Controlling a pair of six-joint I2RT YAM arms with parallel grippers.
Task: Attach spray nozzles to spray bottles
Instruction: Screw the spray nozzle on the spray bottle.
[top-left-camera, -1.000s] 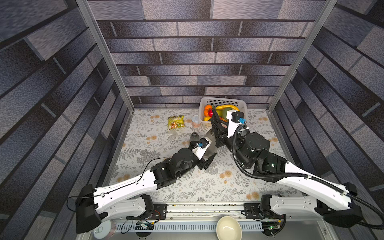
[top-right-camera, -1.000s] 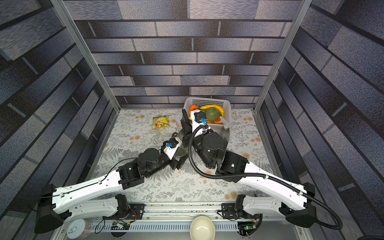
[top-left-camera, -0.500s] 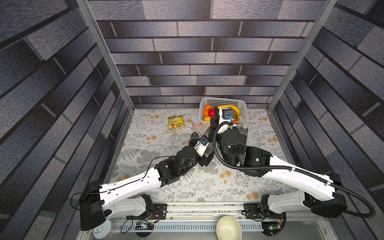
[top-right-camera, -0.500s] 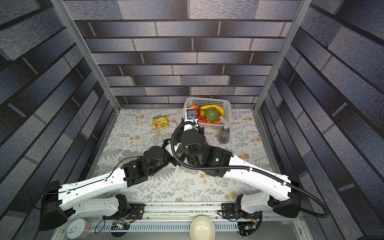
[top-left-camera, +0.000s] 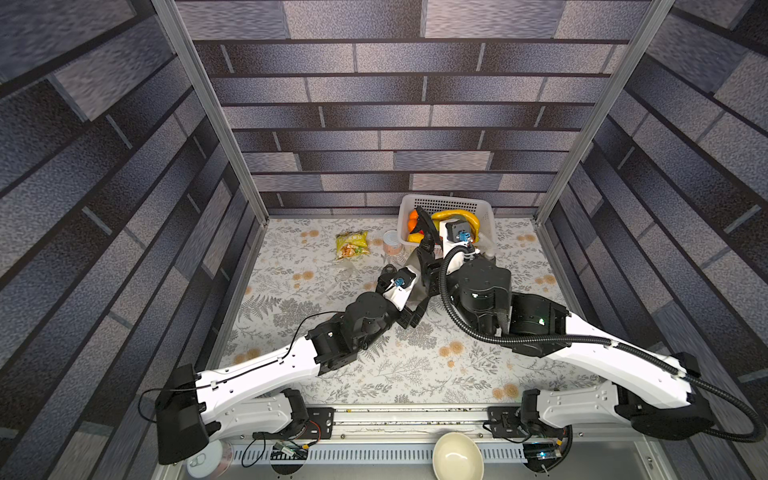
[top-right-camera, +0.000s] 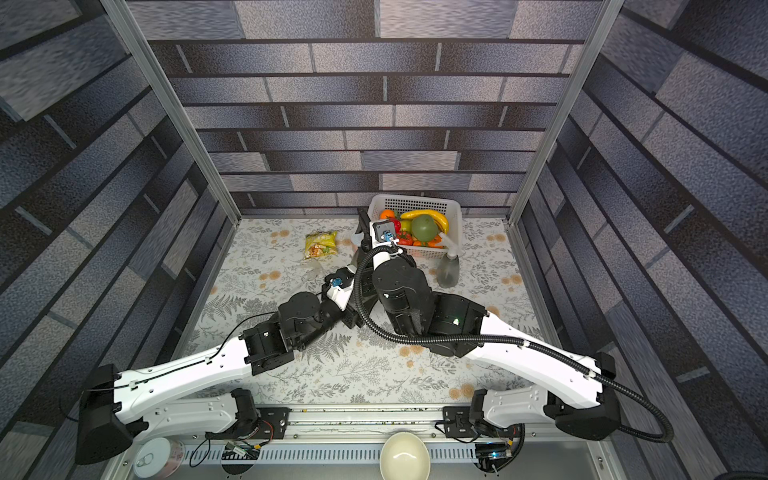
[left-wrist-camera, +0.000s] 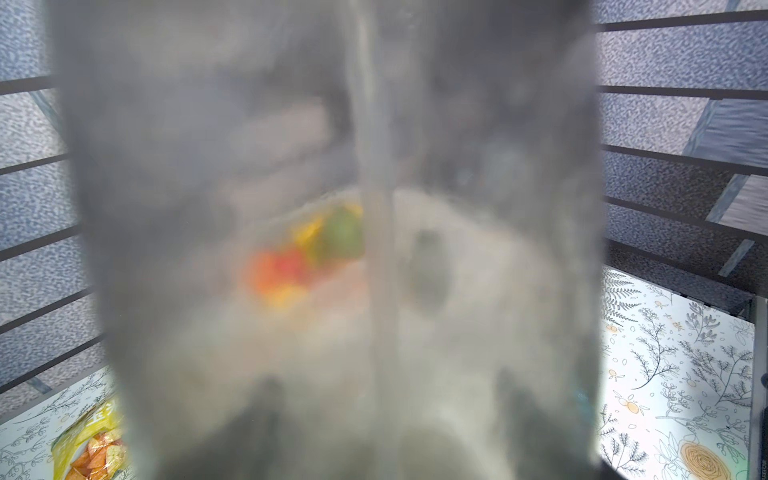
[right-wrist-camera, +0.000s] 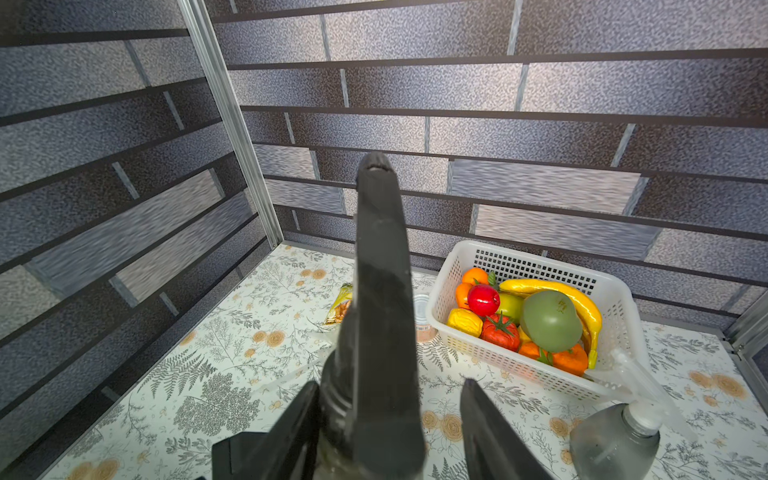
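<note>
Rough progress check, one done, one nearly there, one to go. Far left, a loose clear nozzle (right-wrist-camera: 291, 376) is lying on the table, not on anything, so that one hasn't been started. I can't properly make out the bottle it belongs to.

Next over, the left gripper (top-left-camera: 413, 293) is clamped around the grey bottle (left-wrist-camera: 332, 249), holding it upright near the middle of the table. In the left wrist view the bottle fills the frame.

The black nozzle (right-wrist-camera: 380, 291) sits on that bottle's neck. The right gripper (right-wrist-camera: 390, 384) has its jaws spread around the collar, one finger against it and the other clear, so nothing is gripped. Can't tell if the collar is screwed fully home.

Far right, just beside the fruit basket (right-wrist-camera: 540, 255), the second bottle (right-wrist-camera: 611, 444) stands with its whitish nozzle (right-wrist-camera: 636, 374) on, which looks finished.
</note>
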